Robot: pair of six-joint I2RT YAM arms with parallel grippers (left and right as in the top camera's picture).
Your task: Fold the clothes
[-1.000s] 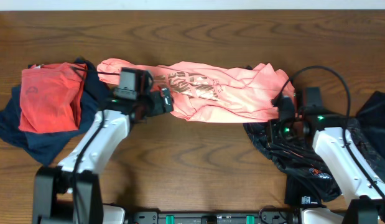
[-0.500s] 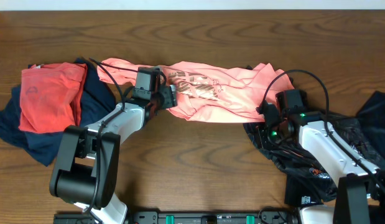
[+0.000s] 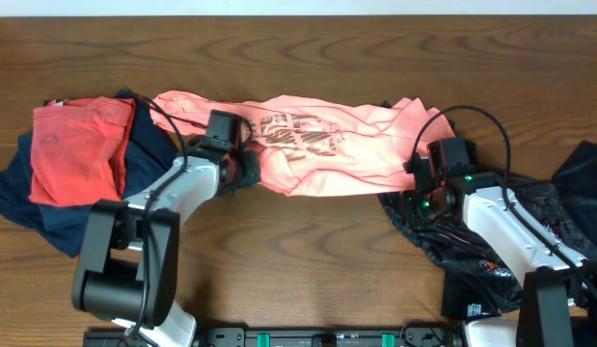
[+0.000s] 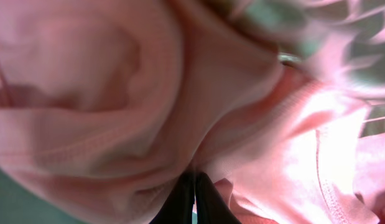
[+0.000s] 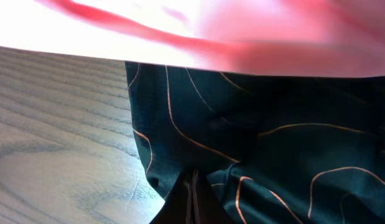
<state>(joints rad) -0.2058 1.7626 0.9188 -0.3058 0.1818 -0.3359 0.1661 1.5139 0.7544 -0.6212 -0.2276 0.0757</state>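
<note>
Spreading seems the step: left hand (image 3: 246, 166) clenched on the T-shirt (image 3: 346, 145), right hand (image 3: 420, 166) closed; next, pull it flat.

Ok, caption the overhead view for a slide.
Left end effector and right end effector at the bunched salmon-pink cotton T-shirt on wooden table.

Crumpled salmon-pink T-shirt (image 3: 346, 145), gold-lettered, stretched sideways across the table's far half

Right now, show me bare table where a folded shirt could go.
Two patches: the far strip of table beyond the pink shirt, and the front middle below it. Crowded at the left, red shirt on a navy garment; and right, black garment.
</note>
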